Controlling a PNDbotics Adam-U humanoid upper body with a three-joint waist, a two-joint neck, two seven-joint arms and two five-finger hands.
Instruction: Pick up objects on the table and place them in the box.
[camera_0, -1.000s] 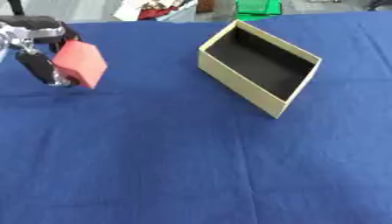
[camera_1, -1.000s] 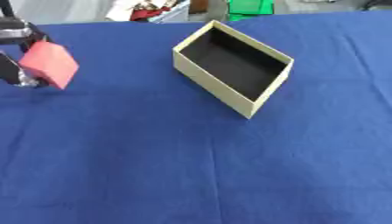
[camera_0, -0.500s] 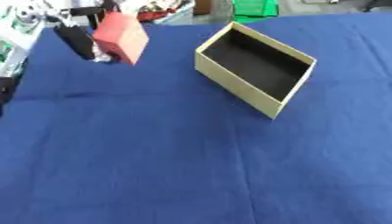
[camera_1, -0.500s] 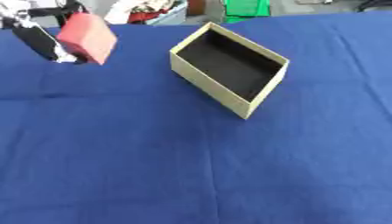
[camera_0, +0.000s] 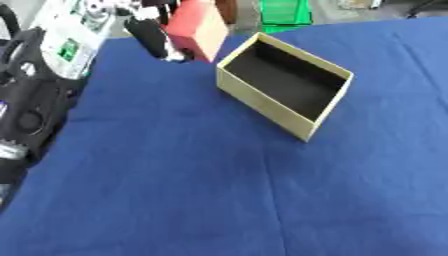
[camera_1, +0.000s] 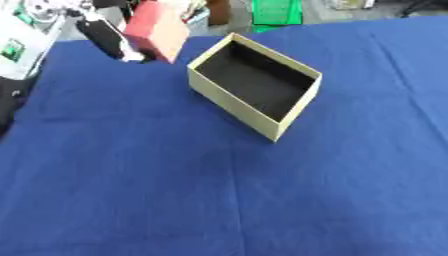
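Whereas a second ago your left hand (camera_0: 150, 36) held the red block (camera_0: 198, 27) low over the bench (camera_0: 175, 190), its fingers now carry it raised, just left of the open box (camera_0: 282, 84); release over the cavity remains outstanding.

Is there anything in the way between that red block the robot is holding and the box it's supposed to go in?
Nothing visible. The left hand holds the red block up in the air, just left of the box's far corner. The box is open at the top and looks empty, and only bare blue tablecloth lies around it.
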